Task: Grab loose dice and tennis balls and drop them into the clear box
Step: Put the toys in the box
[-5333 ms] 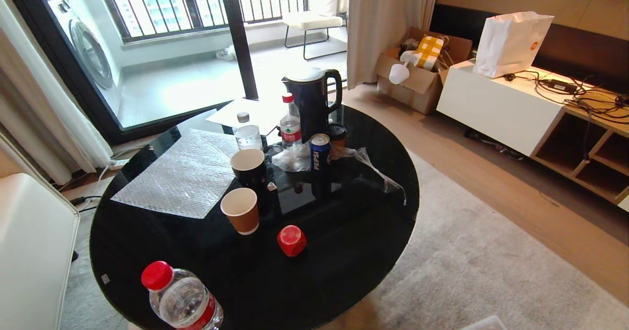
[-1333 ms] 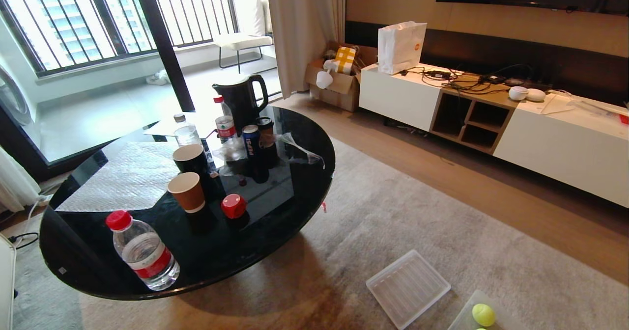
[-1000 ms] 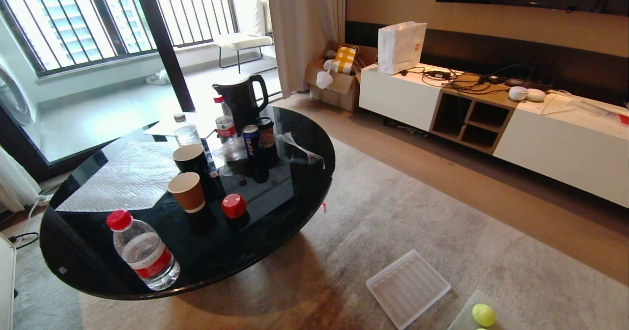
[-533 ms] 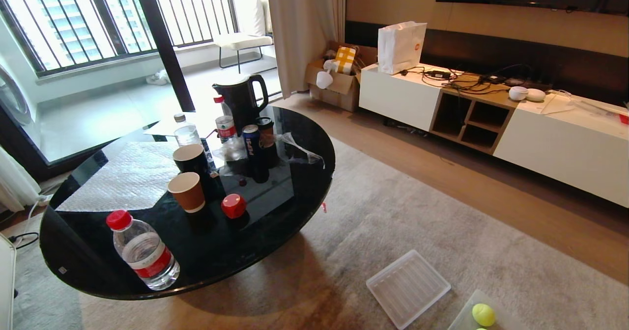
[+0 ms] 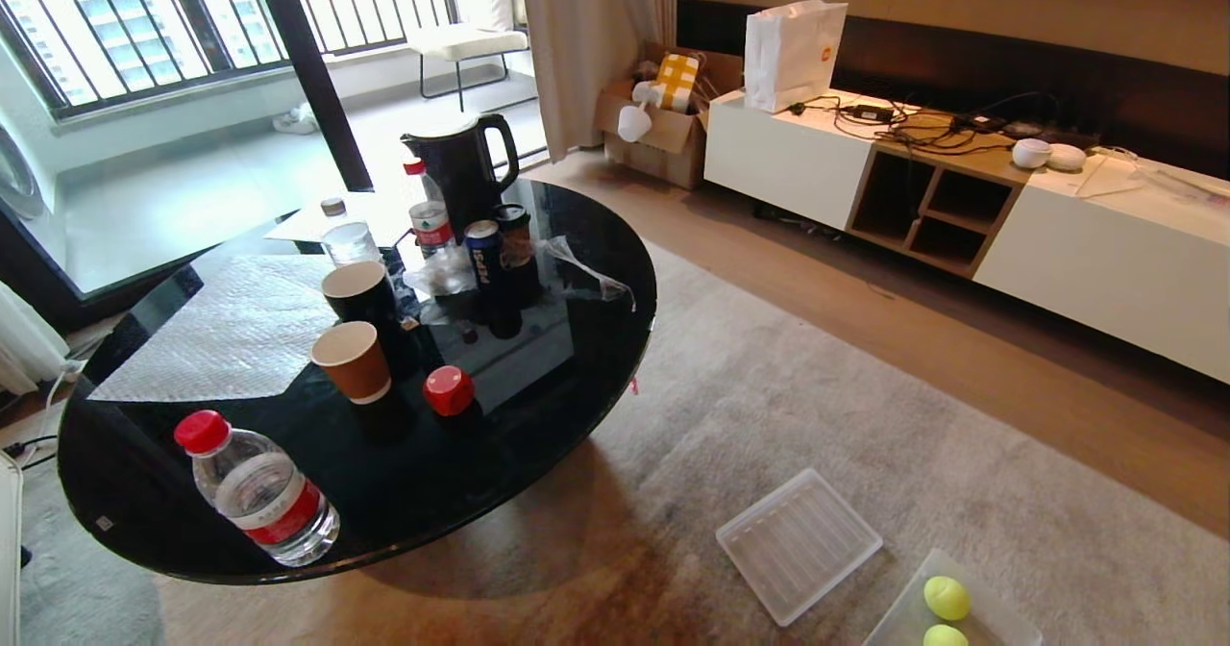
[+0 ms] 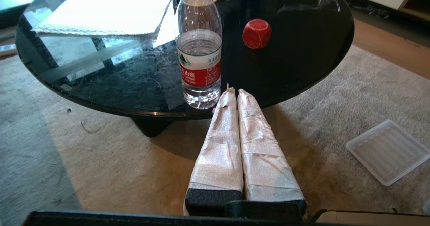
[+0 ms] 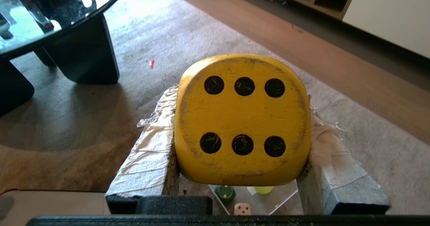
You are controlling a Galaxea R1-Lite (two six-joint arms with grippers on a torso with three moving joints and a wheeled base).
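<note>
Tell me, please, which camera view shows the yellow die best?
The right wrist view: the yellow die fills the middle of it, six pips facing the camera, clamped between the right gripper's taped fingers. The head view and the left wrist view do not show it at all.

1. Around the red die (image 5: 449, 389), centre-left, a brown paper cup (image 5: 352, 361) stands close left.
2. A water bottle (image 5: 256, 489) blocks the table's (image 5: 538, 415) lower-left edge.
3. Bare rug (image 5: 769, 386) lies open, centre-right.
</note>
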